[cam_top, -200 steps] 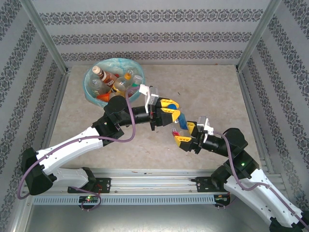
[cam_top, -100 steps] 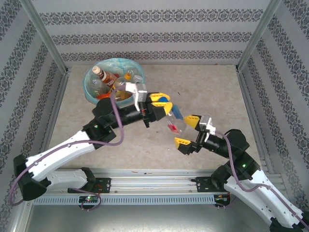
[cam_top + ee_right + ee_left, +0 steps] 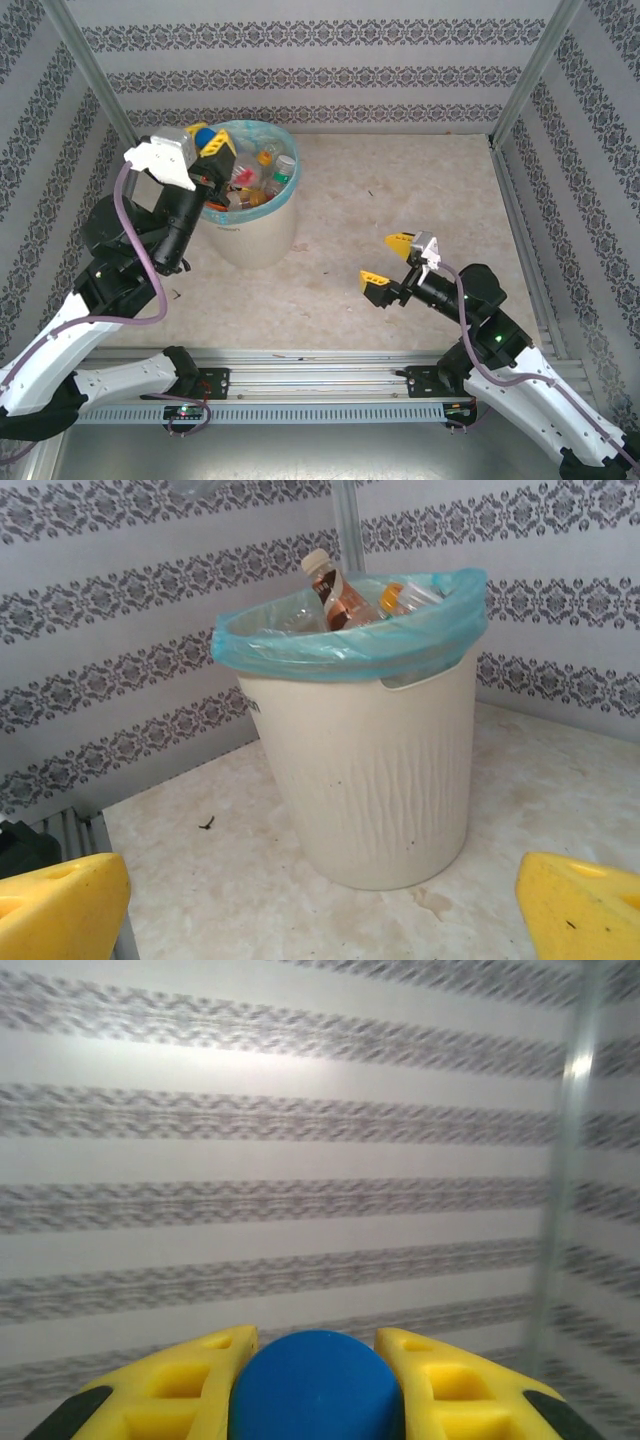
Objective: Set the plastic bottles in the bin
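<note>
A blue-capped plastic bottle [image 3: 203, 133] is gripped by the left gripper [image 3: 208, 145] at the upper left of the top view, just beside the left rim of the round cream-white bin [image 3: 262, 232] with a turquoise bag liner. In the left wrist view only the bottle's blue round cap [image 3: 318, 1390] is seen, clamped between the yellow fingers [image 3: 170, 1385] against striped wallpaper; its body is hidden. Several clear plastic bottles [image 3: 258, 175] with coloured caps and labels are seen lying inside the bin. The right gripper [image 3: 386, 262] is held well above the marbled beige tabletop [image 3: 420, 180] at the lower right of centre, well apart from the bin, its jaws spread wide with nothing between them. In the right wrist view the bin [image 3: 370, 770] is framed upright between the two yellow fingertips [image 3: 60, 910].
</note>
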`<action>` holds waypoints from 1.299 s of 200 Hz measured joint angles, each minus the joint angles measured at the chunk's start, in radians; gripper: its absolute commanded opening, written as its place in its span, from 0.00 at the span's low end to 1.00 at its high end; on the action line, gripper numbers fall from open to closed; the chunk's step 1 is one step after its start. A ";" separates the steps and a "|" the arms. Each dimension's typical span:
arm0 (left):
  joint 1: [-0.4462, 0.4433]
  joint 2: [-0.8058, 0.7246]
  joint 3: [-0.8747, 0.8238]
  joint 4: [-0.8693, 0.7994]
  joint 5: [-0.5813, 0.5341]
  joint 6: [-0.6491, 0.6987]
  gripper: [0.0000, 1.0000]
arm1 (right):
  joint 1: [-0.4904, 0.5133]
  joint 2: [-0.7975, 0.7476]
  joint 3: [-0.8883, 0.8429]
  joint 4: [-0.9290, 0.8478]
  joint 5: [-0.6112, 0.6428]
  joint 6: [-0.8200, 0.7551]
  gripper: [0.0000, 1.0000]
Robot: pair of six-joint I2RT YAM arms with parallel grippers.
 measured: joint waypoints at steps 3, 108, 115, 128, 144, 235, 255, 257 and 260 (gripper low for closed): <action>0.006 0.006 0.010 -0.010 -0.011 0.013 0.00 | 0.000 0.003 0.000 0.001 0.002 0.000 0.98; 0.319 0.263 0.013 -0.345 0.075 0.006 0.03 | 0.013 0.015 0.002 -0.008 0.021 0.018 0.96; 0.335 0.263 0.013 -0.349 0.087 -0.008 0.03 | 0.013 0.011 0.002 -0.009 0.024 0.018 0.96; 0.358 0.263 0.008 -0.352 0.111 -0.029 0.03 | 0.013 0.005 0.002 -0.010 0.029 0.018 0.96; 0.381 0.260 -0.015 -0.351 0.132 -0.049 0.03 | 0.013 0.005 0.001 -0.012 0.034 0.017 0.96; 0.448 0.182 -0.157 -0.267 0.224 -0.103 0.10 | 0.022 0.056 0.001 -0.012 0.037 0.014 0.96; 0.457 0.183 -0.165 -0.253 0.277 -0.079 0.17 | 0.024 0.059 0.001 -0.011 0.037 0.014 0.95; 0.458 0.184 -0.165 -0.253 0.284 -0.077 0.18 | 0.024 0.059 0.001 -0.011 0.037 0.014 0.95; 0.458 0.185 -0.164 -0.252 0.293 -0.072 0.19 | 0.024 0.059 0.001 -0.012 0.037 0.014 0.95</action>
